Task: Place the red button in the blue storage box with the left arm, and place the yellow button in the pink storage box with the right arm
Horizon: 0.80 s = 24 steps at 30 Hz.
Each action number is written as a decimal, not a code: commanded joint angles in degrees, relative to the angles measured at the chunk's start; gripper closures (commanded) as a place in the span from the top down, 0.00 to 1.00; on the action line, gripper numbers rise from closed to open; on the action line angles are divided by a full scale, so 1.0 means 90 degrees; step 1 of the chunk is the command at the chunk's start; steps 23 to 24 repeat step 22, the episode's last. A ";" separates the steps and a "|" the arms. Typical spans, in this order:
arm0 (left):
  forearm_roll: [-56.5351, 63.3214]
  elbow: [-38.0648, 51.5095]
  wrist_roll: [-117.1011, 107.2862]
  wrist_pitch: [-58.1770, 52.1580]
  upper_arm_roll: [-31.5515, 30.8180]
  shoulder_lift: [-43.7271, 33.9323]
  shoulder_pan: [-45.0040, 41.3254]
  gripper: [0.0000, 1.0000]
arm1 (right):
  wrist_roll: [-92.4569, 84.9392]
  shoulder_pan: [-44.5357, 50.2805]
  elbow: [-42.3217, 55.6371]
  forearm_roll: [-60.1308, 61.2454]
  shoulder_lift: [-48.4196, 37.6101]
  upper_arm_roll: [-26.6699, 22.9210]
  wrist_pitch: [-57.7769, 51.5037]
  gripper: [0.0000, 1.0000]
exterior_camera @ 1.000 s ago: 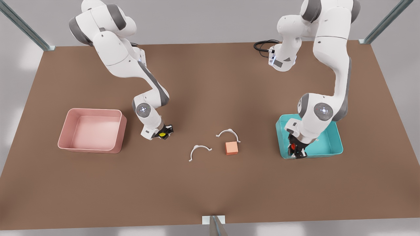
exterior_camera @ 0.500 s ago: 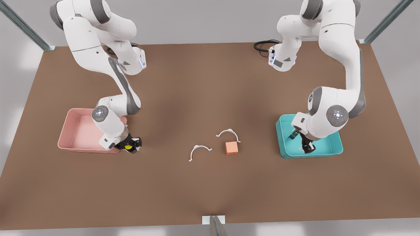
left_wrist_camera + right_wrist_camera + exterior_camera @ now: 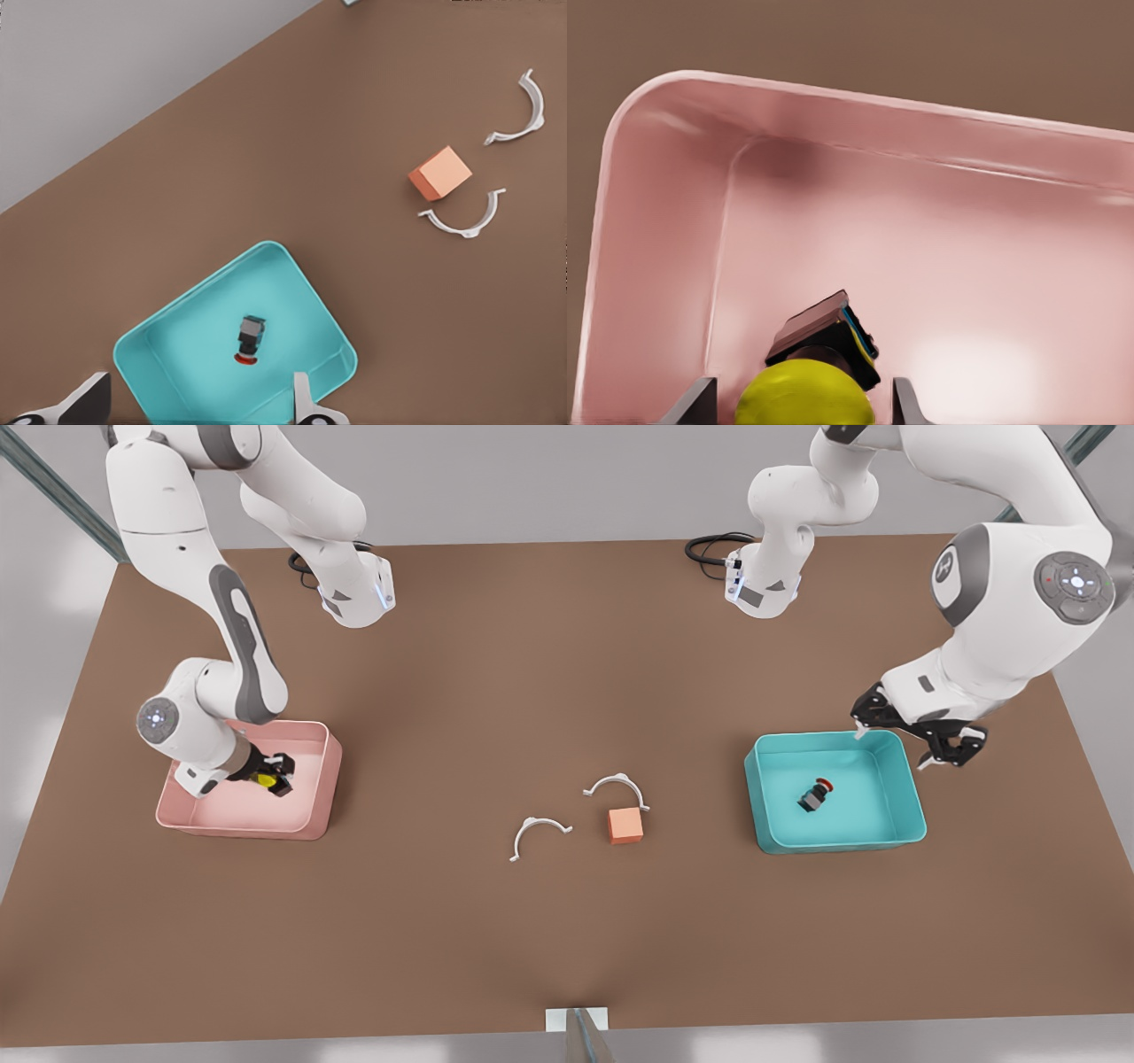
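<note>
Both buttons are in their boxes: the red button (image 3: pixel 816 794) lies in the blue box (image 3: pixel 912 804), the left gripper (image 3: pixel 912 734) spread above. The right gripper (image 3: pixel 268 772) has opened around the yellow button (image 3: pixel 265 780) in the pink box (image 3: pixel 321 808); backing away likely comes next.

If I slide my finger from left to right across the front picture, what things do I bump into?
Pale pink plastic storage box with the right gripper and yellow-capped button in it → white curved clip → salmon-orange cube → teal plastic storage box holding the red-capped button → open left gripper.
</note>
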 commanded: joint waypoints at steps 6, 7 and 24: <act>0.0017 0.0280 -0.3403 -0.0200 0.0000 0.0300 0.0015 1.00 | -0.1024 0.0129 0.2082 -0.0150 0.0089 0.0473 -0.1722 1.00; 0.0008 0.0280 -0.3403 -0.0230 0.0000 0.0290 0.0006 1.00 | -0.0214 0.0519 0.2512 -0.0618 0.0080 0.0503 -0.1945 1.00; -0.0002 0.0280 -0.3403 -0.0249 0.0000 0.0280 0.0006 1.00 | 0.2337 0.2679 0.3666 -0.0268 -0.1005 -0.1138 -0.3939 1.00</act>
